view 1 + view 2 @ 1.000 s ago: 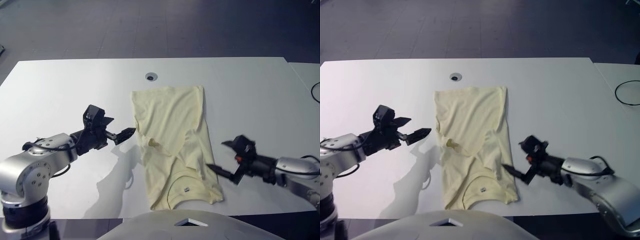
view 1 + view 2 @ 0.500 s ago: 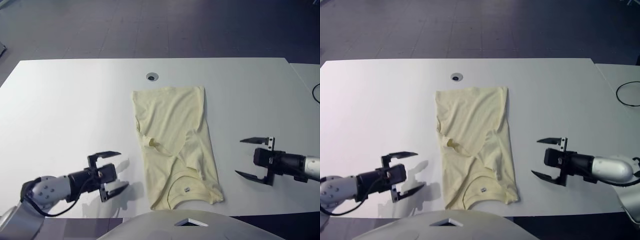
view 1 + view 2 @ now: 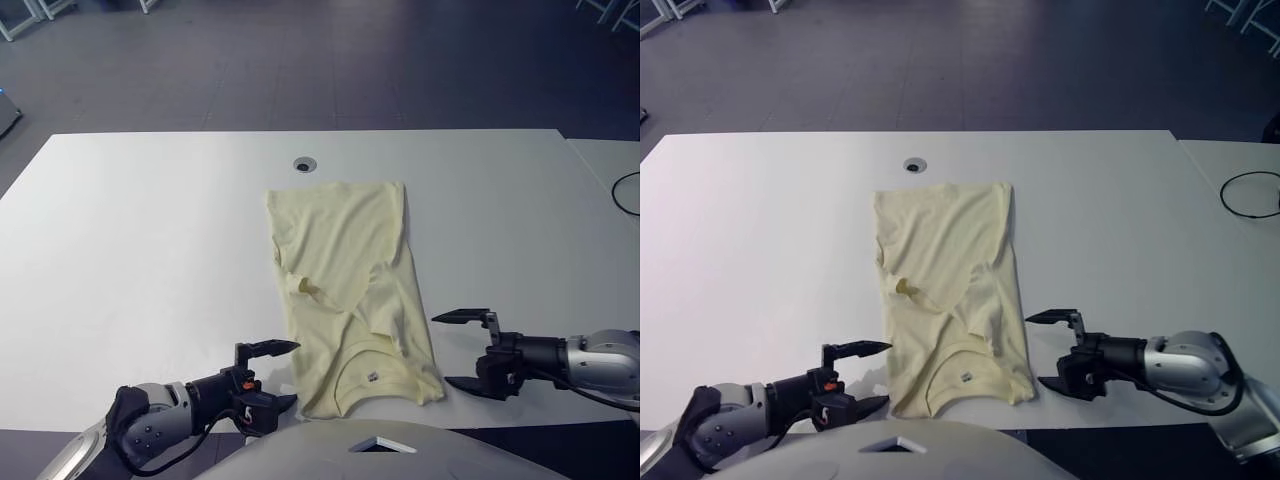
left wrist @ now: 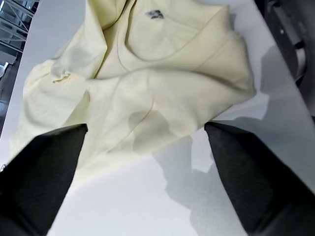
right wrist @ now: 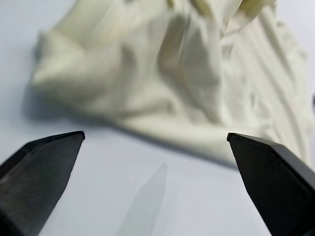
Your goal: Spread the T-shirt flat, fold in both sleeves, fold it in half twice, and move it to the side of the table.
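- Left gripper [image 3: 290, 372] sits low over the near edge of the table [image 3: 130, 250], its two dark fingers spread wide apart with nothing between them.
- Its fingertips point at the near-left corner of the T-shirt [image 3: 350, 280] and lie just beside the cloth; whether they touch it I cannot tell.
- In the left wrist view, the two fingers [image 4: 44, 182] frame the collar end of the shirt, with bare table between them and the fabric edge.
- Right gripper [image 3: 442, 350] is on the opposite side, also near the front edge, just beside the shirt's near-right corner.
- Its jaws stand open too, one finger raised above the other, holding nothing.
- In the right wrist view, its fingers [image 5: 39, 167] stand either side of the rumpled shoulder of the shirt, a strip of bare table separating them from it.
- The T-shirt is pale yellow and lies lengthwise in the middle of the white table, collar end toward the robot and hem toward the far side.
- It forms a narrow strip, with loose creases and a small bunched fold across its middle; the far part lies smoother.
- A small round hole [image 3: 303, 165] is set in the tabletop just beyond the hem, apart from the cloth.
- A black cable loop [image 3: 1223, 195] rests on the neighbouring surface on the right, well apart from the shirt.
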`<state>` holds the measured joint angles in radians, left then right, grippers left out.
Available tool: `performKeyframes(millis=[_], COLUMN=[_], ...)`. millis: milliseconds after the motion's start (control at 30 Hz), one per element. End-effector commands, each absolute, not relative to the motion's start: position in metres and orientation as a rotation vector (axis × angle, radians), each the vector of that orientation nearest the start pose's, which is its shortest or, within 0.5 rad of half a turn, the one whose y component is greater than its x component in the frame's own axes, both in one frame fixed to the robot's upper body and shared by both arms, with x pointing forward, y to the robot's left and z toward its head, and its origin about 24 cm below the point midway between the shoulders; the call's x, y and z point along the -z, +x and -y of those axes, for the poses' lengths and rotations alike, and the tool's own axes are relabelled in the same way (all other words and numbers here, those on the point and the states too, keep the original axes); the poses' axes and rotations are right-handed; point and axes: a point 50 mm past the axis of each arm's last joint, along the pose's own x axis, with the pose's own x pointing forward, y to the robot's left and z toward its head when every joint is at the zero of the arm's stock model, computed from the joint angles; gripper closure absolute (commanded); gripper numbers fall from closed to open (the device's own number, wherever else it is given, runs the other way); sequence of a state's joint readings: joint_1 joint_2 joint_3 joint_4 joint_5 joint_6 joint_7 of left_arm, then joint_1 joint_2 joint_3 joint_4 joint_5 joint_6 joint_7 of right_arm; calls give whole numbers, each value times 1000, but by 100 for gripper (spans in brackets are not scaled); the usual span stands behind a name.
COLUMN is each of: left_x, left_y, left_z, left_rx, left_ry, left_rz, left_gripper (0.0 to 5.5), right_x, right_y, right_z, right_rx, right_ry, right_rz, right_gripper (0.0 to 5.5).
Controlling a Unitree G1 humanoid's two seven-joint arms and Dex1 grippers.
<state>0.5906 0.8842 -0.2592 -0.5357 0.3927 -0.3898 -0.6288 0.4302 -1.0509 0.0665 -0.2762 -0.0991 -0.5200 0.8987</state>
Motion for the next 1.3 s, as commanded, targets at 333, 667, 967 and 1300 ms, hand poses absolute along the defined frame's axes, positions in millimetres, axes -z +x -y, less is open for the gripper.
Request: performKeyframes(millis=[333,667,967,1300], left_x=[10,28,18,-60], left_y=[74,73,78,122], left_z=[-163,-176,-190,-191], left_rx=[1384,1445,1545,1615], left_ry=[1120,1140,1077,945], left_rz=[-195,-188,-170,-229], left_gripper=[353,486,549,550], right_x=[-54,-57,-68,-89], right_y=[127,133,145,142], right_z=[218,210,197,189], right_rx=[-1470,-1476,-1457,-1499], right_ry=[-1022,-1025,-894,-703], right_rz=[-283,-202,-159,-230], right_gripper=[219,390,549,550])
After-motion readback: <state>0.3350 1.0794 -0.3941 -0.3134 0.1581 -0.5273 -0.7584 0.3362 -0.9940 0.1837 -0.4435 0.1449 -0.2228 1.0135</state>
